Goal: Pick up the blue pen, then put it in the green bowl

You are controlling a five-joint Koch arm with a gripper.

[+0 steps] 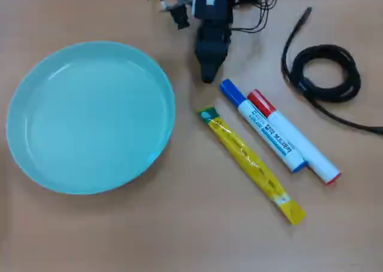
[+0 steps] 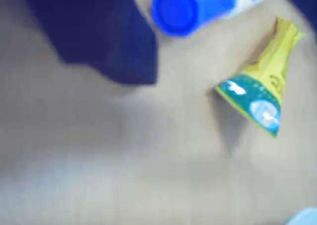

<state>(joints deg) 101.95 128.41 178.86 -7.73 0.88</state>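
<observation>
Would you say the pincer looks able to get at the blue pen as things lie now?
Probably yes: the pincer hovers just beside the blue pen, whose cap end lies uncovered, though the red marker lies tight alongside.

Red-capped marker (image 1: 294,139), yellow sachet stick (image 1: 251,164), coiled black cable (image 1: 326,73), possibly unplugged.

Overhead view: green bowl (image 1: 90,116) left; blue pen (image 1: 263,126) right.

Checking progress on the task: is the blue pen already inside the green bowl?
No: in the overhead view the blue pen lies on the table beside the red-capped marker, apart from the green bowl.
</observation>
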